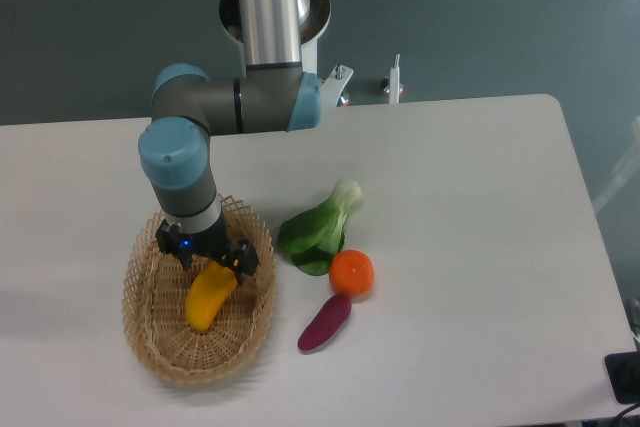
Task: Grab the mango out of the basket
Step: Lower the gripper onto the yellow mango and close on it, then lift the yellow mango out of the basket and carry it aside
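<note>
Mango (208,296) lies inside the wicker basket (150,339) at the counter's (480,247) near left, alone in it. Pincer (205,259) hangs spread over the mango's upper end, gripping nothing. Beside the basket: purple eggplant (324,323), orange (351,273), leafy green (320,227). No readable labels.

table (450,197) | basket (145,332) | bok choy (320,227) | orange (351,273) | eggplant (324,323)
</note>
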Motion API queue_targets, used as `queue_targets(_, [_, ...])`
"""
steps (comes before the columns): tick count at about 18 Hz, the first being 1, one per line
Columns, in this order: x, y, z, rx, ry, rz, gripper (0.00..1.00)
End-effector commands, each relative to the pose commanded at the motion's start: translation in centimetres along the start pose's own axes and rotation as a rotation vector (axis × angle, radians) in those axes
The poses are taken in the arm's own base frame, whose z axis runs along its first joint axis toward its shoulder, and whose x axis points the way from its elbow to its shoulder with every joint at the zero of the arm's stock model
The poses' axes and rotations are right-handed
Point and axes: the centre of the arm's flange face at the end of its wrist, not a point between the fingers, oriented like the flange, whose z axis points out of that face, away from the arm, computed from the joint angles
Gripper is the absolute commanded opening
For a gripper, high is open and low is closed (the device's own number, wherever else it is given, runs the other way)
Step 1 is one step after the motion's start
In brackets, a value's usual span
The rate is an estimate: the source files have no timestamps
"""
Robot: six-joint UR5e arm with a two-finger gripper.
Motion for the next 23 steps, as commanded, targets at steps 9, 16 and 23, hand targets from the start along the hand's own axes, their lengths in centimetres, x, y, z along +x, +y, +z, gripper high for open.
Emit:
queue_targets(9, [-0.2,-0.1,-0.6,0.009,-0.006,0.004,0.58])
queue_targets(16, [-0.5,-0.1,-2.9,0.044,-0.021,0.022,0.51])
queue_targets(23, [-4.2,-1.0,-8.1,0.122,-0.068,-0.018,0.53])
